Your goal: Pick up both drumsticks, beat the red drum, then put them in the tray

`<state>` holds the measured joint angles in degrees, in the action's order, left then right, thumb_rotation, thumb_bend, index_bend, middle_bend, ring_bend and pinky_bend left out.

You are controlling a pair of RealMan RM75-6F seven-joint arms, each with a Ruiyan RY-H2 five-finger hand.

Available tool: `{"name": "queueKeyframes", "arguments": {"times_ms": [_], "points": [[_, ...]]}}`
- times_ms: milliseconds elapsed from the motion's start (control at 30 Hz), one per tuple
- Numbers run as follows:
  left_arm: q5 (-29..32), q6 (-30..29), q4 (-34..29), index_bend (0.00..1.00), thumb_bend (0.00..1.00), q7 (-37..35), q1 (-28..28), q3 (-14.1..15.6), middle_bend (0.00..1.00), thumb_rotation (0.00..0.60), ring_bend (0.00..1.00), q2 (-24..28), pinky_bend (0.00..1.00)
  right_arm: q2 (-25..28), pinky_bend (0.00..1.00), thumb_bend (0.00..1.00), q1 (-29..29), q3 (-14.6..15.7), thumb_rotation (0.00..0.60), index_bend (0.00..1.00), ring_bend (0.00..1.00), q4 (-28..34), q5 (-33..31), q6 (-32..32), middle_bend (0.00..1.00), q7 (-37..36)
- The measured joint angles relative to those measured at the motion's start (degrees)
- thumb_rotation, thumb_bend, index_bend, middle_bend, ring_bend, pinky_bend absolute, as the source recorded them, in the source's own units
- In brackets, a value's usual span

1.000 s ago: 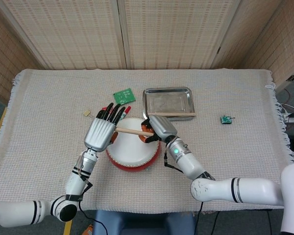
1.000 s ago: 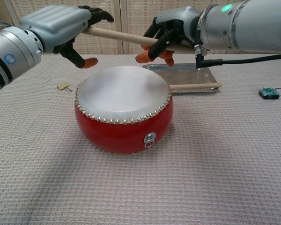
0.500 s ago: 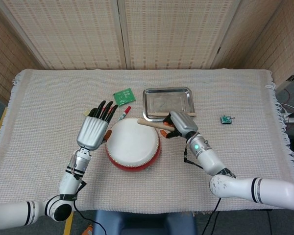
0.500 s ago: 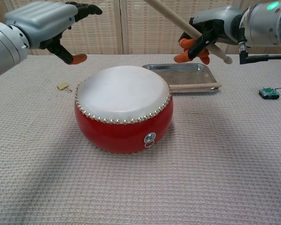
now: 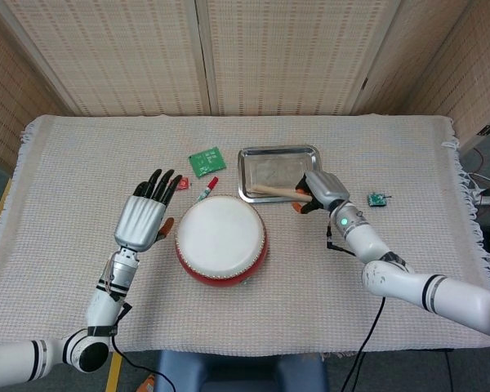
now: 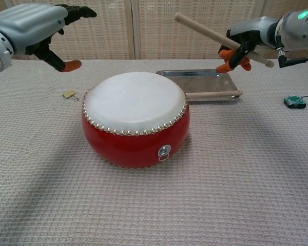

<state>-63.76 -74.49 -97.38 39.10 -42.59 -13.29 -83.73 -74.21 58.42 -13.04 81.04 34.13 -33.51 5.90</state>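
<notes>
Right now the right hand (image 5: pixel 320 190) grips a drumstick (image 6: pixel 210 35) above the near right corner of the metal tray (image 5: pixel 250 175); in the chest view the stick slants up and to the left over the tray, clear of it. Its fingers (image 6: pixel 231 57), with orange tips, are wrapped round the shaft. A second drumstick (image 6: pixel 213 94) lies along the tray's near edge, resting on the rim.

The left hand (image 5: pixel 140 218) holds nothing, its dark fingers (image 5: pixel 157 186) stretched out and apart, hovering over the table left of the red drum (image 5: pixel 221 240). The drum stands upright on the woven cloth (image 5: pixel 82 163) near the middle of the table, towards its near edge, white skin up, with a row of studs round the rim. It sits just in front of the tray's left end, apart from both hands.

Beyond the drum lie a small green circuit board (image 5: pixel 203 161) and a red-tipped pen (image 5: pixel 207 188). A small yellow binder clip lies left of the drum, and a little green gadget (image 5: pixel 377 198) lies right of the tray
</notes>
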Motion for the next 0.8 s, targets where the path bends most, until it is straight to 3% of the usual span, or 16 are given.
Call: {"name": "queueKeyframes", "arguments": {"times_ms": [400,800], "points": [[-1.53,-0.44,-0.06,0.0,0.34,-3.59,1.95,0.23,0.01,0.6,0.0,2.14,0.23,-12.49,0.73,0.3,3.64,4.73,0.6,1.0,0.78,-28.55,7.63,5.35,0.93,3.79],[-3.35,-0.68,-1.22,0.0,0.34,-6.47,3.82,0.6,0.01,0.6,0.0,4.63,0.23,-28.01,0.69,0.3,7.85,3.6,0.6,1.0,0.68,-55.62,13.83,12.87,0.93,2.68]]}}
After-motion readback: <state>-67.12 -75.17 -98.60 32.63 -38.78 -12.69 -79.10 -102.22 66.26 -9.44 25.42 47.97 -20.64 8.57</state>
